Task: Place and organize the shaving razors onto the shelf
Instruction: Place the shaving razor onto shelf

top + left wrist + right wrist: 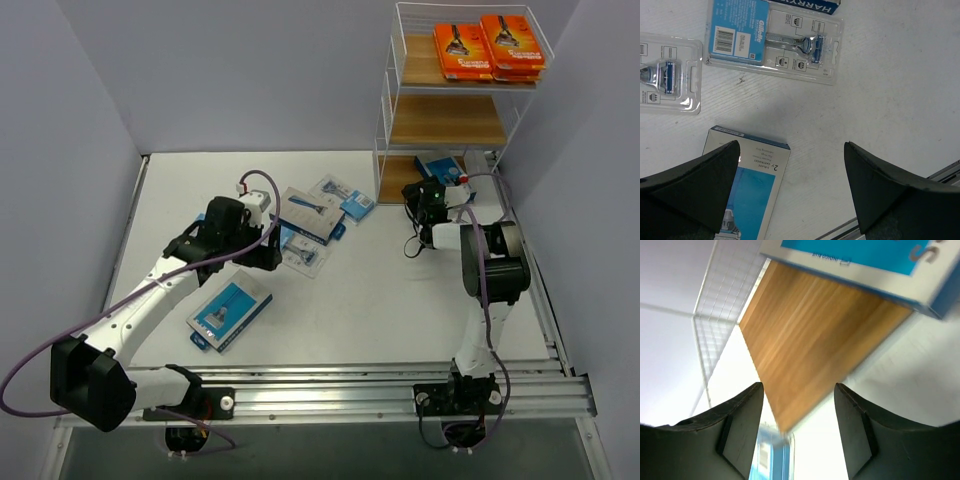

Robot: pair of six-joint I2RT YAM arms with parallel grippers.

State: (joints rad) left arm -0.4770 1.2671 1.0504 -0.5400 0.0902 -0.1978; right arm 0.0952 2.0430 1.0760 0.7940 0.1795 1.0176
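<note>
The shelf stands at the back right, with orange razor boxes on its top tier and a blue box on the bottom tier. On the table lie a blue-and-grey box, three blister packs and a blue box. My left gripper hovers open over bare table, a blue box at its left finger and a blister pack beyond. My right gripper is open and empty before the bottom wooden tier, where the blue box rests.
The shelf's white wire mesh side shows left of the right gripper. A second blister pack lies at the left of the left wrist view. A metal rail runs along the table's near edge. Grey walls enclose the table.
</note>
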